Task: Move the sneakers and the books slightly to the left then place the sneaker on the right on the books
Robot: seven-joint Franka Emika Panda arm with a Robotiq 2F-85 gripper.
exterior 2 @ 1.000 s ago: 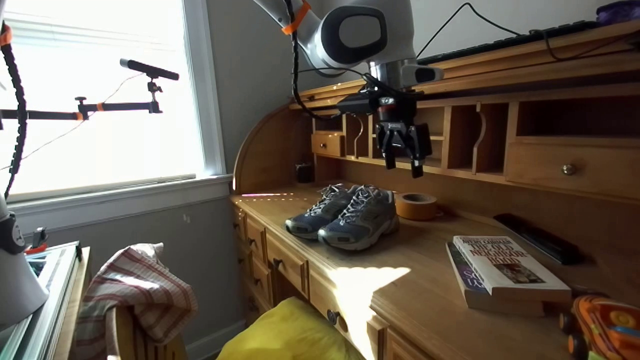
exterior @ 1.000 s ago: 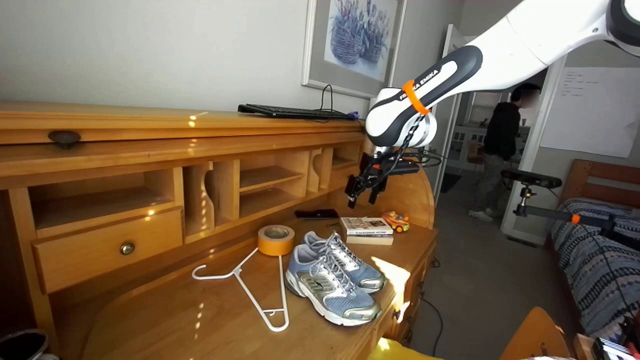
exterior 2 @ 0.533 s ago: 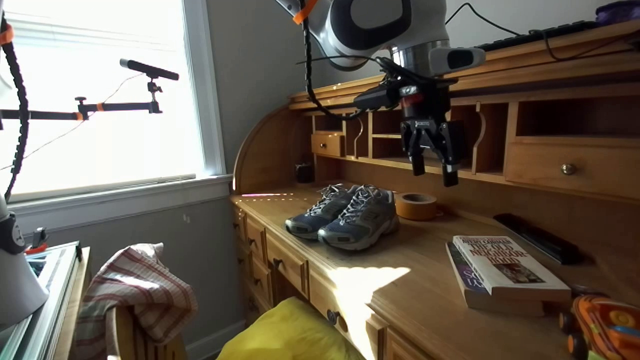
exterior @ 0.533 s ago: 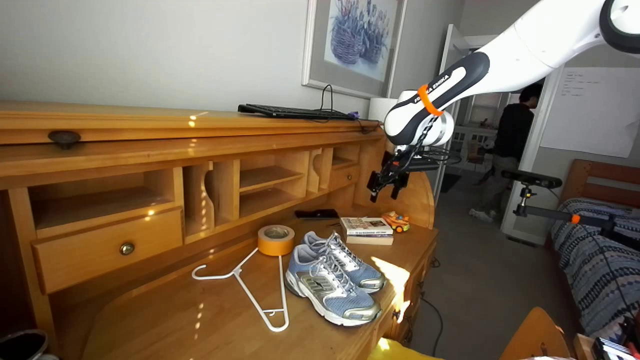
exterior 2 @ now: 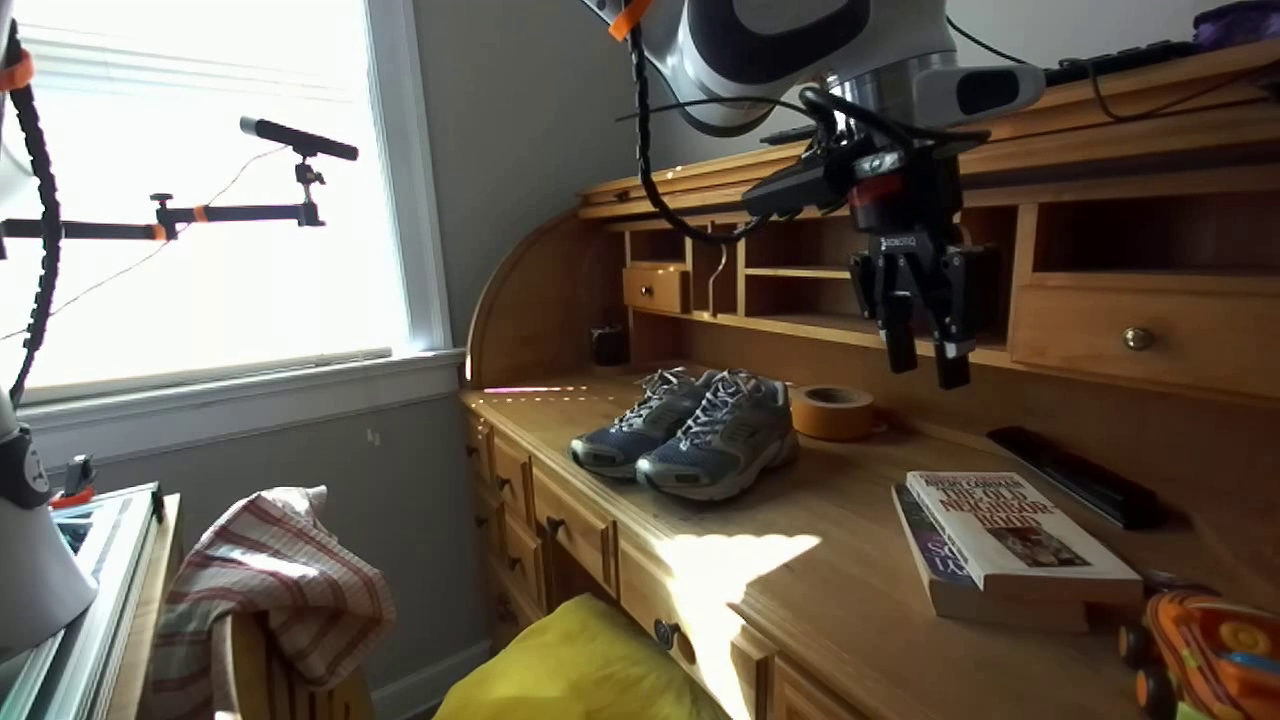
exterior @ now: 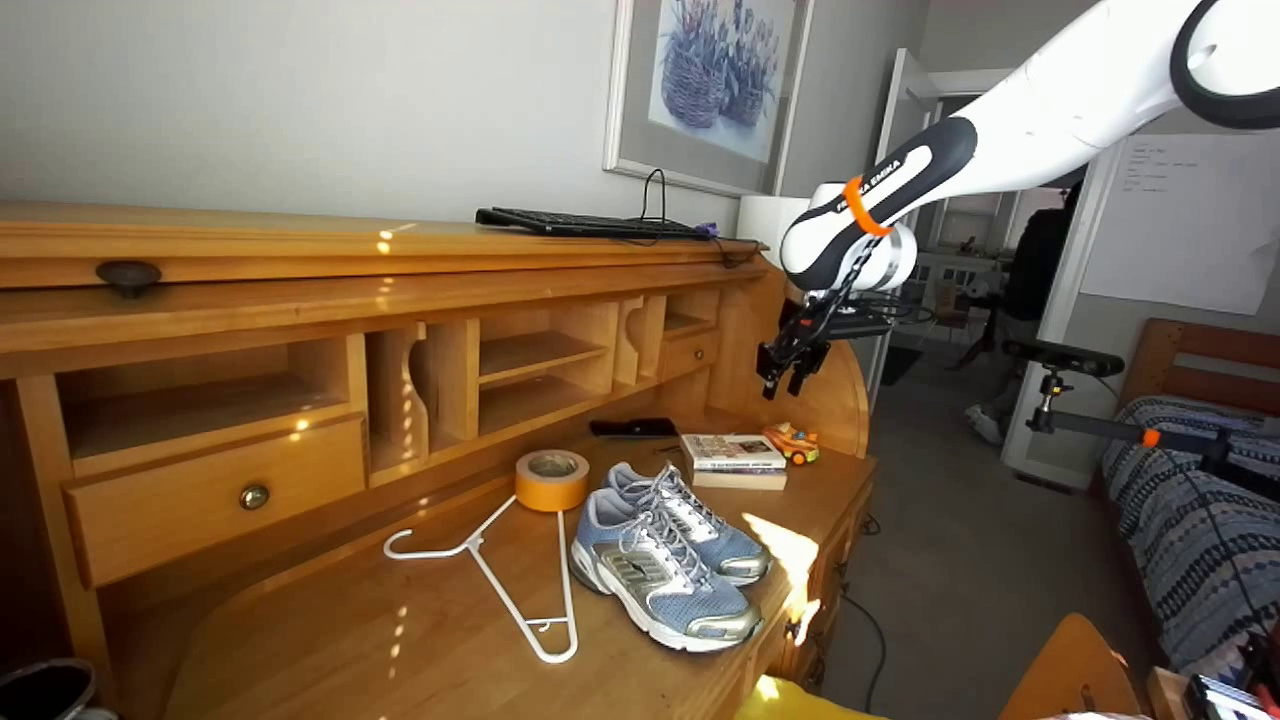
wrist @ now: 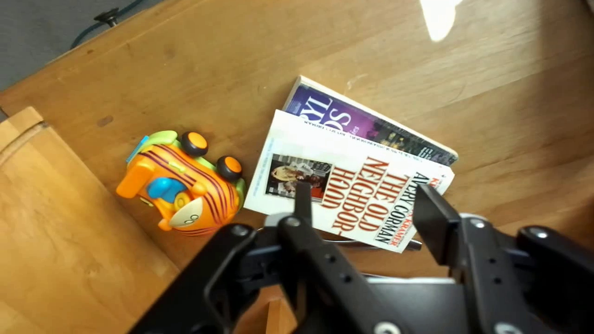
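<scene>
Pincer (wrist: 362, 204), fingers apart and empty, low in the wrist view, probably lined up to shift the books (wrist: 350, 160) beneath, mid-frame; farther off, near centre in an exterior view, the sneakers (exterior 2: 710, 440), likely for later

There are 2 sneakers (exterior: 663, 577), 2 books (wrist: 348, 162), 1 toy car (wrist: 209, 199), 1 roll of tape (exterior: 552, 493), 1 hanger (exterior: 507, 600), 1 keyboard (exterior: 590, 224), 1 wall picture (exterior: 715, 80), 1 person (exterior: 1035, 265) and 2 robot fingers (wrist: 436, 222).
</scene>
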